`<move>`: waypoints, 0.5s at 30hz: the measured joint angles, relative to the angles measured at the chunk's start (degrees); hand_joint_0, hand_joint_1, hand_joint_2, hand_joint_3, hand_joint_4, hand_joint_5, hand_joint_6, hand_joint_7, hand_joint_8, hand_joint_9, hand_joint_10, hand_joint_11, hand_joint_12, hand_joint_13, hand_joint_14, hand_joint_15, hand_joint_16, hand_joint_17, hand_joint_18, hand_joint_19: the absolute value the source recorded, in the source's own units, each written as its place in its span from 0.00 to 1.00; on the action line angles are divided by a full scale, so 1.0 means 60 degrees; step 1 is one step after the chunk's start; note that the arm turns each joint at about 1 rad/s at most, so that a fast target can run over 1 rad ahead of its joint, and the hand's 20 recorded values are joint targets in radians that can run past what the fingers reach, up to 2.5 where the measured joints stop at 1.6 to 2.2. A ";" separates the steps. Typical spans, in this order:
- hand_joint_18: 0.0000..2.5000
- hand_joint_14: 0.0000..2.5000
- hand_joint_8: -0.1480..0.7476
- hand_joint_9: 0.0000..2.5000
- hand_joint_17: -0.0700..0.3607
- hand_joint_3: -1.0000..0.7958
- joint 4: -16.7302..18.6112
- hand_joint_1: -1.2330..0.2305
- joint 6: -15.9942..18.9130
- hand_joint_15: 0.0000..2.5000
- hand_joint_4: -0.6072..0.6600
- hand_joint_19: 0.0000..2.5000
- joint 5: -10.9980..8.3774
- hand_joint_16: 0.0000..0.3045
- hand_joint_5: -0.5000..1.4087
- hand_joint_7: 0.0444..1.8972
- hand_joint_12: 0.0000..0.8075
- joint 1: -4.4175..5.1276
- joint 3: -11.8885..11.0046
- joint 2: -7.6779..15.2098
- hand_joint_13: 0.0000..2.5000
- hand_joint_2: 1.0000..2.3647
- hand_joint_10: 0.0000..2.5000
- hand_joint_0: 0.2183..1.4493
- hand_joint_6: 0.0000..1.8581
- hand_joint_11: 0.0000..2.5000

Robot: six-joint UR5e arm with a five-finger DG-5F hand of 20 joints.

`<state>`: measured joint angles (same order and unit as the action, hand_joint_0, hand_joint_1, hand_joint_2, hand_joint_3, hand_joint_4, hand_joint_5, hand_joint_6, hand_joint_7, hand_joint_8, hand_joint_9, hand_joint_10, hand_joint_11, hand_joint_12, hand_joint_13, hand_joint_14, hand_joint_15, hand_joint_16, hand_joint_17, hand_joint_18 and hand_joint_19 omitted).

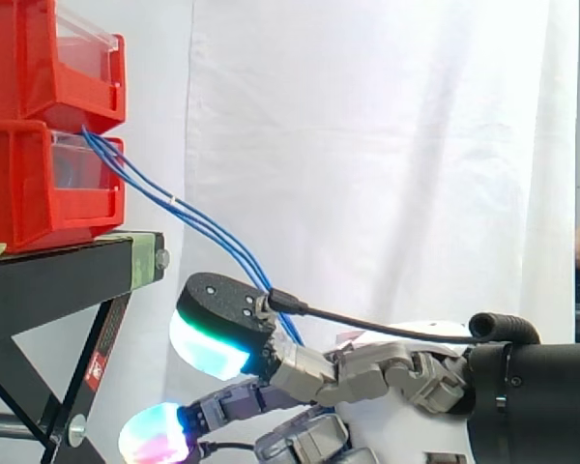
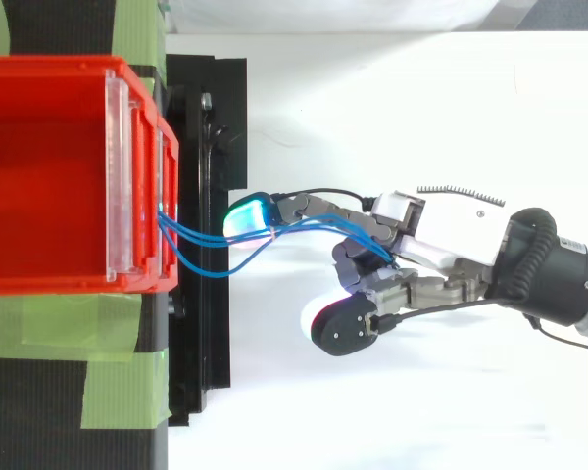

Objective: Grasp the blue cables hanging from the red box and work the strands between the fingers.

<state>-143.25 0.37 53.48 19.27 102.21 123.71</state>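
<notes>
Nearest, the hand [image 1: 387, 372] has its fingers curled round the blue cables [image 1: 179, 206], which slope from the red box [image 1: 39, 184] down between them. Thin, light, limp strands, probably slippery: best pinched mid-span by the glowing pads [image 1: 208, 348], without tugging the box end

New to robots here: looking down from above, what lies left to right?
Red plastic bin → black stand → white-and-grey robot hand; the thin blue cables span from bin to hand, so have no single place.
</notes>
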 measured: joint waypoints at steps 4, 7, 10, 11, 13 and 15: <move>0.58 1.00 0.62 0.27 0.44 0.00 -0.0156 0.47 -0.0202 0.63 0.65 0.60 0.0010 0.17 0.16 0.37 0.53 0.0003 -0.0001 0.0003 0.38 0.00 1.00 0.41 0.00 1.00; 0.58 1.00 0.62 0.27 0.43 0.00 -0.0157 0.47 -0.0269 0.63 0.65 0.60 0.0017 0.17 0.16 0.37 0.53 0.0004 -0.0003 0.0004 0.38 0.00 1.00 0.41 0.00 1.00; 0.58 1.00 0.62 0.27 0.43 0.00 -0.0109 0.47 -0.0289 0.63 0.65 0.60 0.0021 0.17 0.16 0.37 0.53 0.0006 -0.0004 0.0004 0.38 0.00 1.00 0.41 0.00 1.00; 0.58 1.00 0.62 0.27 0.43 0.00 -0.0092 0.47 -0.0291 0.63 0.65 0.60 0.0021 0.17 0.16 0.37 0.53 0.0007 -0.0006 0.0003 0.38 0.00 1.00 0.41 0.00 1.00; 0.58 1.00 0.62 0.27 0.44 0.00 -0.0045 0.47 -0.0294 0.63 0.65 0.60 0.0022 0.17 0.16 0.37 0.53 0.0008 -0.0006 0.0000 0.39 0.00 1.00 0.41 0.00 1.00; 0.59 1.00 0.62 0.27 0.44 0.00 -0.0010 0.47 -0.0296 0.63 0.65 0.59 0.0022 0.17 0.16 0.37 0.53 0.0010 -0.0009 -0.0001 0.39 0.00 1.00 0.42 0.00 1.00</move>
<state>-143.31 -1.40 53.61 19.33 102.15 123.70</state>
